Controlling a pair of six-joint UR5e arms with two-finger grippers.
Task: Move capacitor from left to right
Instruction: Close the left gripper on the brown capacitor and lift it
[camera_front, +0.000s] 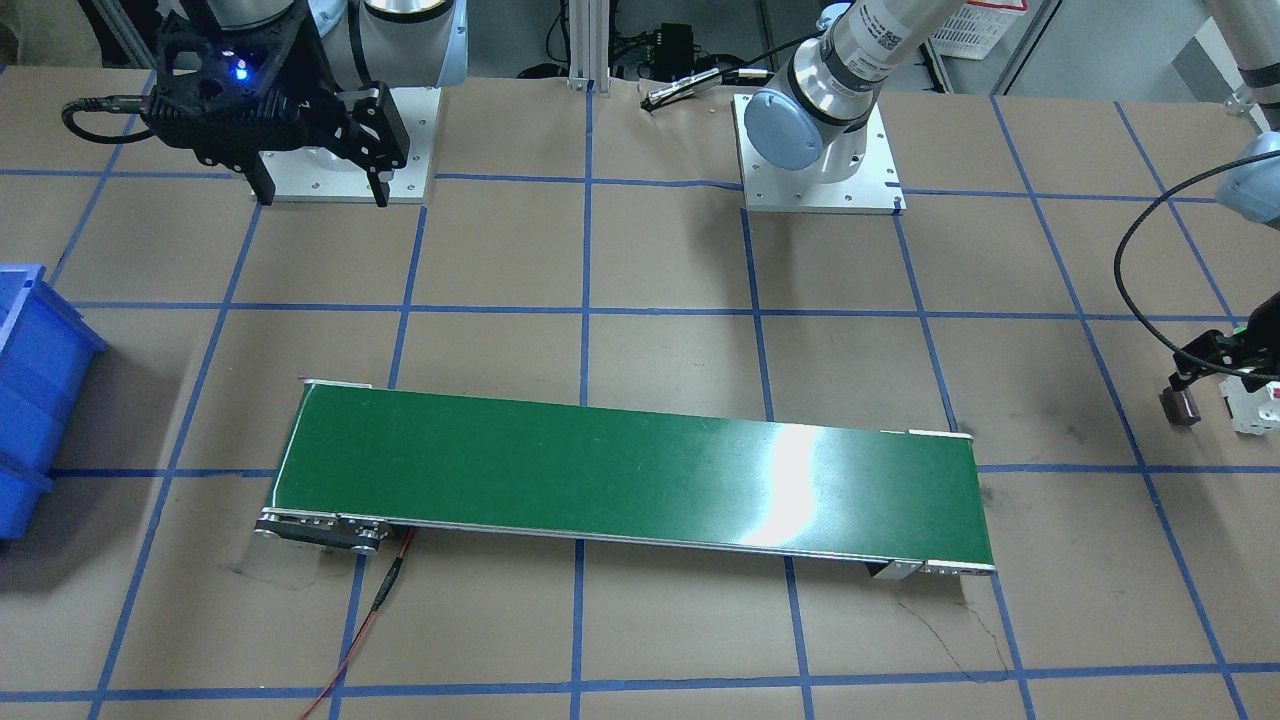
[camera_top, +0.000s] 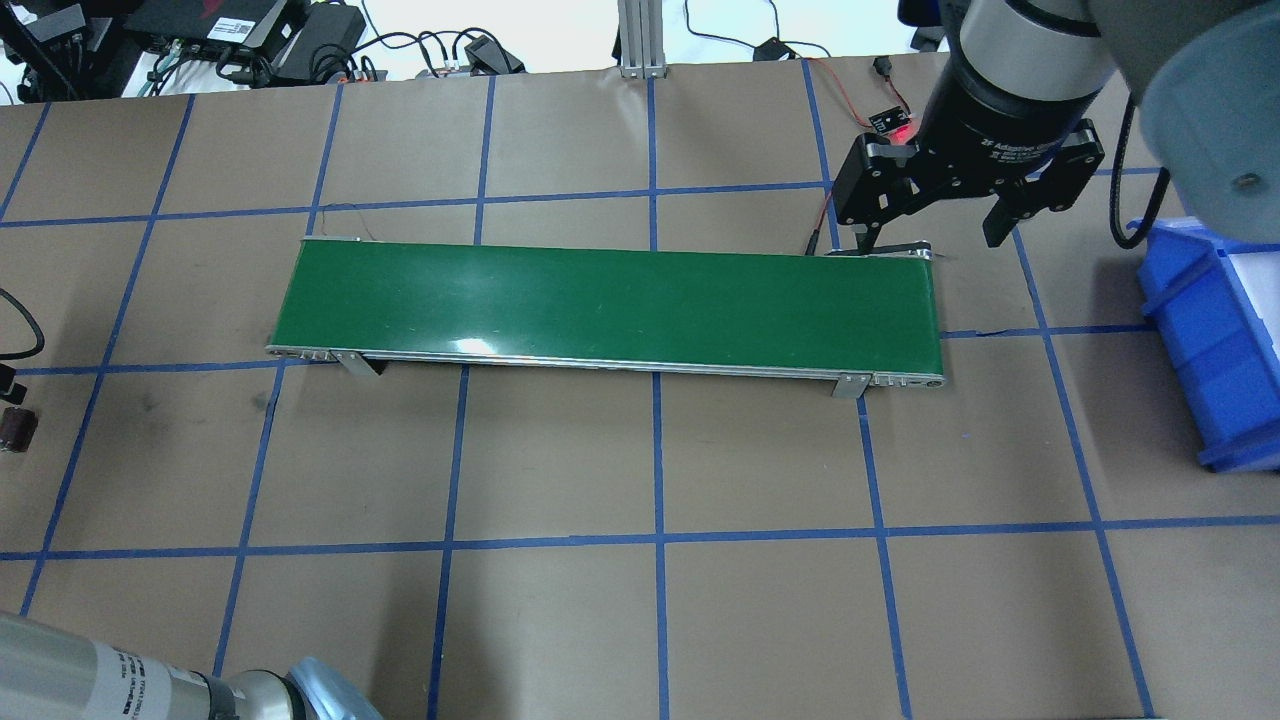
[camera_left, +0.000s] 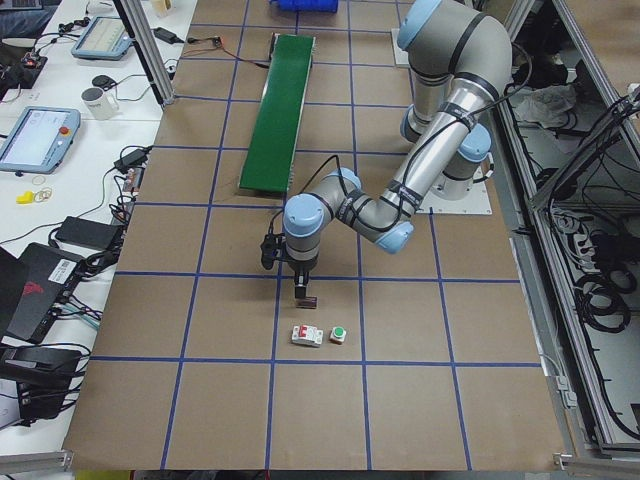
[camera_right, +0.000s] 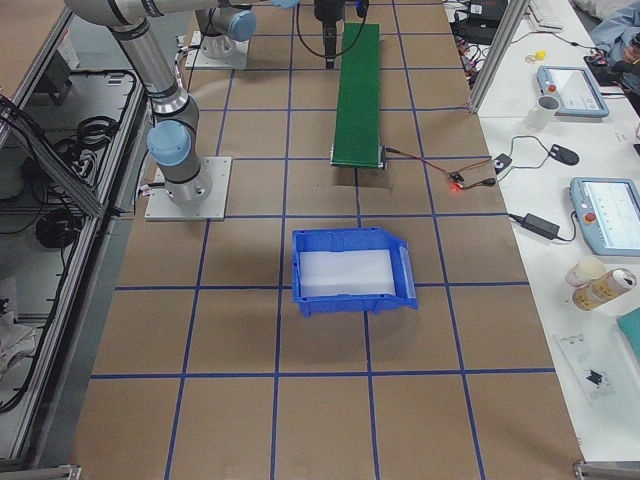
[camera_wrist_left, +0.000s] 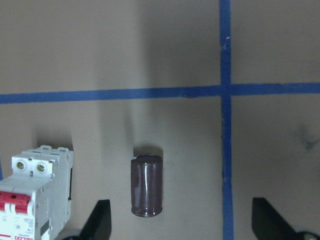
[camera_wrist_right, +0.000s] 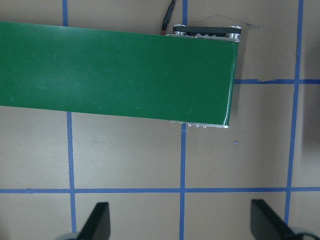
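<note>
The capacitor (camera_wrist_left: 146, 186), a small dark maroon cylinder, lies on the brown table at the robot's far left; it also shows in the front view (camera_front: 1180, 408) and the overhead view (camera_top: 17, 430). My left gripper (camera_wrist_left: 182, 224) is open just above it. The capacitor sits between the fingertips (camera_wrist_left: 101, 220), nearer the left one, touching neither. In the side view the left gripper (camera_left: 303, 282) hangs right over the capacitor. My right gripper (camera_top: 935, 232) is open and empty, hovering over the conveyor's right end.
A green conveyor belt (camera_top: 610, 300) lies across the table's middle. A white breaker with a red mark (camera_wrist_left: 35, 195) stands close beside the capacitor, and a white part with a green cap (camera_left: 338, 334) is next to it. A blue bin (camera_top: 1210, 340) sits at the far right.
</note>
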